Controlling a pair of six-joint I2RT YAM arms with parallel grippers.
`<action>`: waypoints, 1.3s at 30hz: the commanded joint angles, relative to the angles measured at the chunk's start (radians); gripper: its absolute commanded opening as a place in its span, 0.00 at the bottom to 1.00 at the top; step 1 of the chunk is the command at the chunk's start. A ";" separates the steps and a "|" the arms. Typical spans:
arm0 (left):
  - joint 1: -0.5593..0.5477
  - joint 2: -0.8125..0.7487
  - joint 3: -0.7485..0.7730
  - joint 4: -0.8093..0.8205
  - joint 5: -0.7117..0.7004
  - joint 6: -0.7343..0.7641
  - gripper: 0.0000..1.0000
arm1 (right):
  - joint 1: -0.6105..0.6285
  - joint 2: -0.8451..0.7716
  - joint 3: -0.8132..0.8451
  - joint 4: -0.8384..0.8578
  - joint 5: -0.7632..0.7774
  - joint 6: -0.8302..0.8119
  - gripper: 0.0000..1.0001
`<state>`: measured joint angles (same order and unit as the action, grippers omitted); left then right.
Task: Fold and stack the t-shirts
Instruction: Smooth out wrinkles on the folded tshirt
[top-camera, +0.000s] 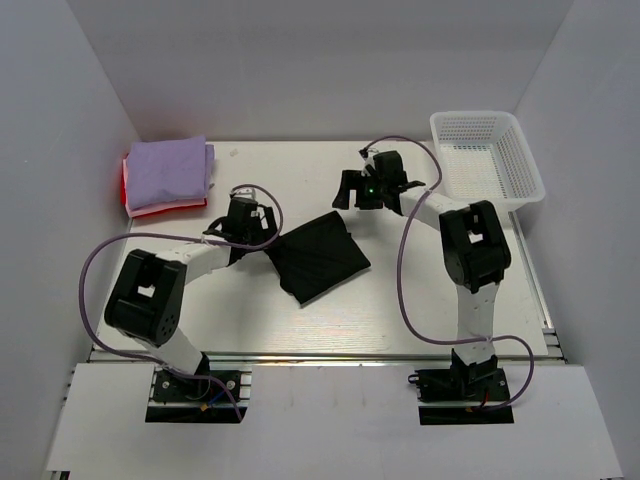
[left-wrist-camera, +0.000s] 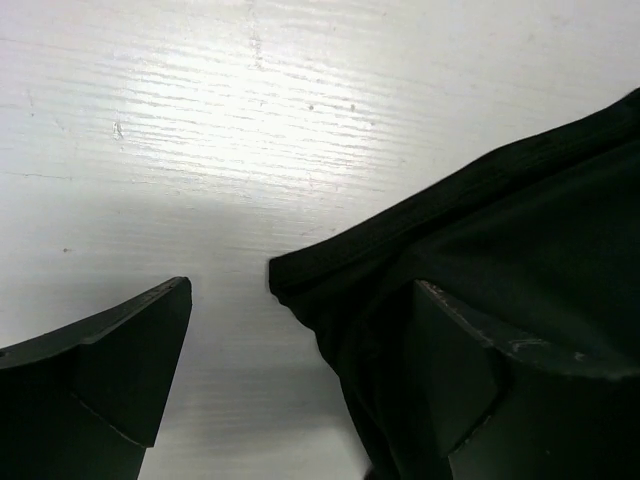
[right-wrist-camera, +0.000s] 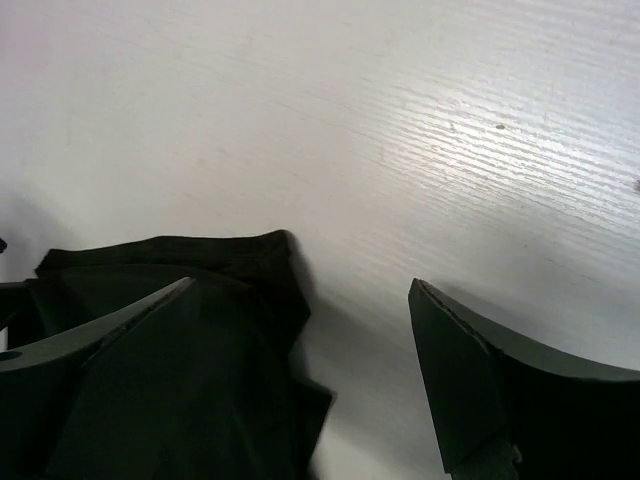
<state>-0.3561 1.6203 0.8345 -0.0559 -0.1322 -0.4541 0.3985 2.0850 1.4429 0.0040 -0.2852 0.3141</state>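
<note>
The large black t-shirt (top-camera: 320, 258) lies partly folded in the middle of the table. My left gripper (top-camera: 250, 235) is open at its left corner. In the left wrist view the shirt's hemmed corner (left-wrist-camera: 520, 230) lies between the jaws of the left gripper (left-wrist-camera: 300, 300), with the right finger over the cloth. My right gripper (top-camera: 362, 195) is open at the shirt's far right corner. In the right wrist view the cloth (right-wrist-camera: 230, 270) lies under the left finger of the right gripper (right-wrist-camera: 300, 300). The lavender shirt (top-camera: 168, 170) lies folded on the red-pink shirt (top-camera: 127, 190) at the far left.
A white mesh basket (top-camera: 490, 155) stands at the far right corner of the table. White walls close in the left, back and right sides. Purple cables loop beside both arms.
</note>
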 joint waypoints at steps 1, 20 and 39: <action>0.005 -0.105 0.022 -0.025 0.020 -0.011 1.00 | 0.003 -0.118 0.005 -0.002 0.018 -0.035 0.90; -0.075 -0.137 -0.247 0.178 0.479 -0.175 1.00 | 0.002 -0.615 -0.545 0.017 0.032 0.056 0.90; -0.124 0.143 -0.085 0.191 0.258 -0.181 0.29 | 0.000 -0.733 -0.671 -0.033 0.021 0.066 0.90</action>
<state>-0.4782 1.6909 0.7193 0.1967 0.1768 -0.6559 0.4049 1.4067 0.8009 -0.0086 -0.2615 0.3782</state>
